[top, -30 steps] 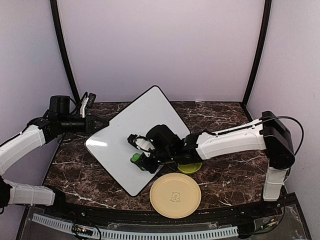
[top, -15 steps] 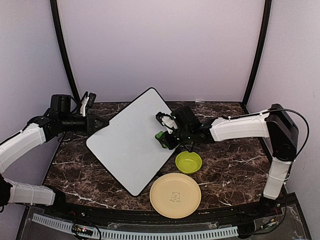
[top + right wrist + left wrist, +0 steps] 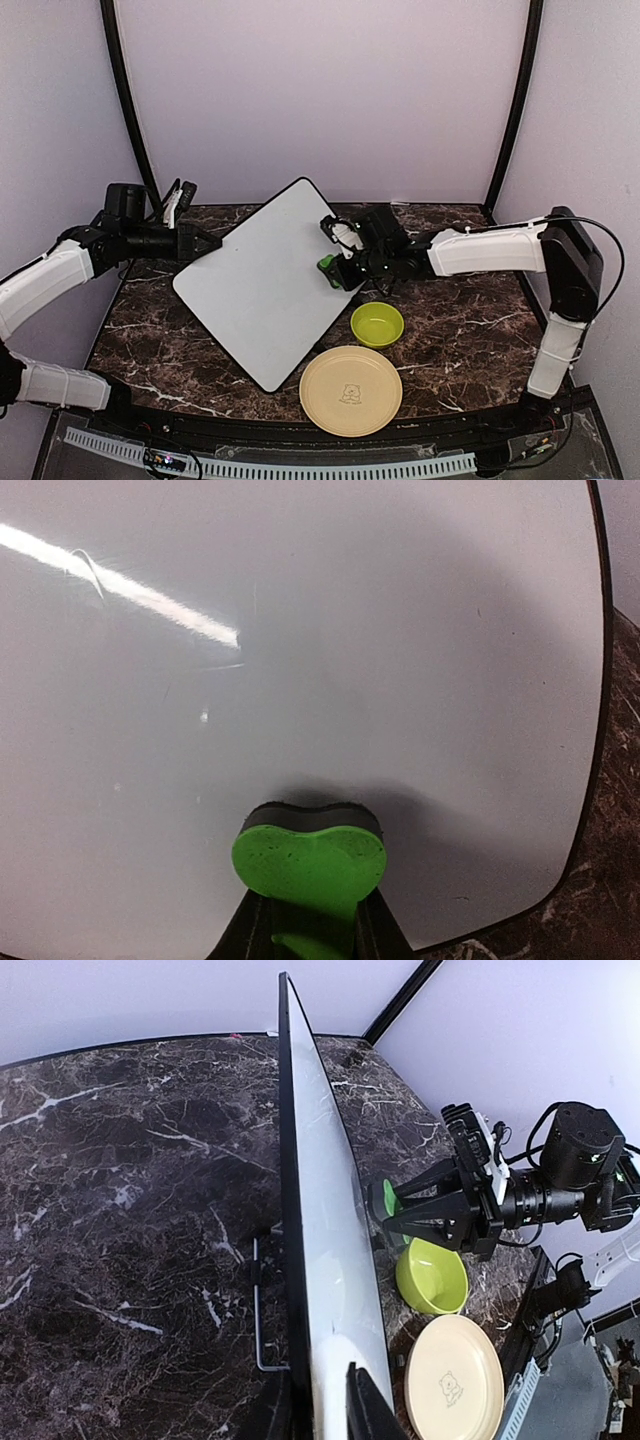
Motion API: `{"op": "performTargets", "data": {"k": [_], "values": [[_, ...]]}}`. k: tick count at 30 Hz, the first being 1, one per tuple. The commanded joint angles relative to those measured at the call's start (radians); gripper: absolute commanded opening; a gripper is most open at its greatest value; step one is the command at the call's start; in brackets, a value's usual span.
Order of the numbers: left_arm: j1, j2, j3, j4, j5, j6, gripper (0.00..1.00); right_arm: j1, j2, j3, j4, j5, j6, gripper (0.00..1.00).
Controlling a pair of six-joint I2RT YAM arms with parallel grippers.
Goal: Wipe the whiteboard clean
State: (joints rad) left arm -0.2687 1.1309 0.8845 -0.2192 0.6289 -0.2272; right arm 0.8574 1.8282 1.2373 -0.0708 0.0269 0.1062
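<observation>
While the left jaws open around its rim, the whiteboard [image 3: 262,290] sits at the middle of the worktop [image 3: 455,335], turned so that its corners point like a diamond. Its long axis runs from near-left to far-right; one corner points at the back wall and the opposite one at the worktop's near edge. Its white face is up.

Left jaws: opening at the board's far-left long edge, one finger on each side of the black rim, as the left wrist view shows. That edge is lifted off the worktop.

Right jaws: closed on the green handle of an eraser [image 3: 327,265], at the board's far-right short edge. In the right wrist view the eraser's dark pad is held just off the white face, just inside the rim and close to a rounded corner.

Board surface: no marker lines visible in the right wrist view; only a bright streak of glare and a few faint specks.

A green bowl [image 3: 377,324] stands just off the board's right corner. A beige plate [image 3: 350,390] lies just right of its near corner, near the bowl.
</observation>
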Motion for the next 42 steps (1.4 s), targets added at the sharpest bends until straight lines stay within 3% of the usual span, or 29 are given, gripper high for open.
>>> {"op": "performTargets", "data": {"k": [1, 4, 7, 9, 10, 12, 24, 33, 42], "values": [[-0.009, 0.01, 0.041, -0.002, -0.023, 0.012, 0.26, -0.009, -0.053, -0.011, 0.005, 0.003, 0.004, 0.0], [-0.007, 0.015, 0.045, -0.005, -0.036, 0.009, 0.35, -0.013, -0.076, -0.018, 0.003, 0.002, 0.009, 0.0], [-0.005, 0.019, 0.053, -0.005, -0.051, -0.001, 0.5, -0.02, -0.097, -0.028, -0.003, -0.005, 0.016, 0.0], [0.001, 0.02, 0.058, -0.002, -0.058, -0.013, 0.66, -0.03, -0.118, -0.045, 0.0, -0.015, 0.031, 0.0], [0.005, 0.02, 0.059, 0.001, -0.06, -0.021, 0.82, -0.037, -0.129, -0.057, 0.002, -0.017, 0.039, 0.0], [0.018, 0.022, 0.066, 0.006, -0.065, -0.038, 0.96, -0.059, -0.158, -0.083, 0.001, -0.021, 0.053, 0.0], [0.192, -0.009, 0.119, -0.036, -0.179, -0.148, 0.99, -0.258, -0.368, -0.317, -0.113, 0.034, 0.193, 0.0], [0.194, 0.005, 0.064, -0.005, -0.273, -0.191, 0.99, -0.29, -0.318, -0.421, -0.148, 0.144, 0.267, 0.06], [0.193, 0.034, 0.053, 0.016, -0.271, -0.205, 0.99, -0.29, -0.253, -0.422, -0.133, 0.154, 0.277, 0.45]]}}
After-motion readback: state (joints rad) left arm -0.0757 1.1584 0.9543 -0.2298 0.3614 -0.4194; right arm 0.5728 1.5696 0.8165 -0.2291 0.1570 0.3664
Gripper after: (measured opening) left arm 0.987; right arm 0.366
